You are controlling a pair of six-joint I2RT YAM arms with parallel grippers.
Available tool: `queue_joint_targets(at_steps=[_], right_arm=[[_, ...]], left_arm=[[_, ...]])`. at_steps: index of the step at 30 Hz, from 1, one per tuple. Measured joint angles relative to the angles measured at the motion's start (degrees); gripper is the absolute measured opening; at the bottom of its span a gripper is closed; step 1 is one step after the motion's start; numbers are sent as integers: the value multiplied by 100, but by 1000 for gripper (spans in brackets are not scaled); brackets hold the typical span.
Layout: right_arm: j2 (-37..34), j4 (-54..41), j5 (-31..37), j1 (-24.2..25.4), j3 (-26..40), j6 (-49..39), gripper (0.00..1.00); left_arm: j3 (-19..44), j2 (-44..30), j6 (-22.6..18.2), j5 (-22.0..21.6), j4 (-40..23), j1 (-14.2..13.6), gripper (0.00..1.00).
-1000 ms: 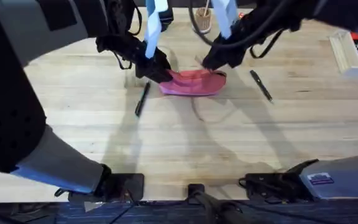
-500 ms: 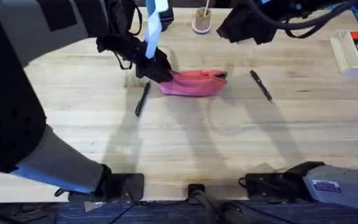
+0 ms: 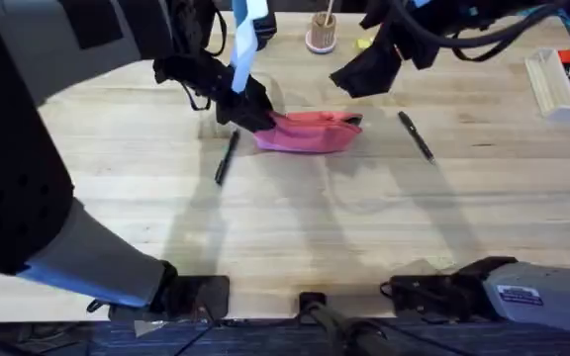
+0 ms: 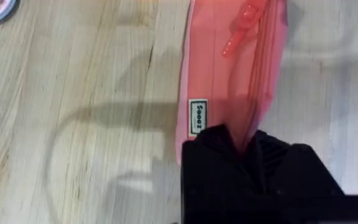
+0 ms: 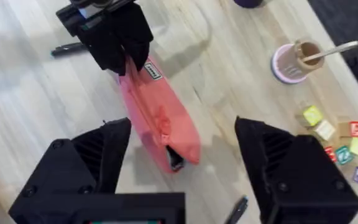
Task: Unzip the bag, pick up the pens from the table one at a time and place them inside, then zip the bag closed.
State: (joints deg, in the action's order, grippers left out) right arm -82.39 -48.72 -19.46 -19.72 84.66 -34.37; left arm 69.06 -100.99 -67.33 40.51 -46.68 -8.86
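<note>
pinching one end of the bag (image 4: pixel 229 81), the left gripper (image 4: pixel 244 146) pins it to the table (image 3: pixel 295 227). the right gripper (image 5: pixel 182 165) hangs above the other end, jaws wide and empty. unzipping looks in hand; next it must catch the pull (image 4: pixel 238 34), plain in the left wrist view. overhead shows both pens (image 3: pixel 227 157) (image 3: pixel 416 135) flanking the bag.

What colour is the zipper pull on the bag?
Reddish pink, like the bag; the zipper pull shows best in the left wrist view.
</note>
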Motion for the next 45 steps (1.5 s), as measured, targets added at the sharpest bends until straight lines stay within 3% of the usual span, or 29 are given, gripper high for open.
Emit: queue_joint_targets(at_steps=[6, 20, 45], right_arm=[[-226, -432, -25, -92, 0, 540, 996], [-610, -434, -31, -99, 2, 1463, 997], [-2299, -319, -31, -99, 2, 1600, 991]], left_arm=[[0, 0, 0, -1, 0, 0, 42], [0, 0, 0, 0, 0, 0, 42], [0, 0, 0, 0, 0, 0, 42]])
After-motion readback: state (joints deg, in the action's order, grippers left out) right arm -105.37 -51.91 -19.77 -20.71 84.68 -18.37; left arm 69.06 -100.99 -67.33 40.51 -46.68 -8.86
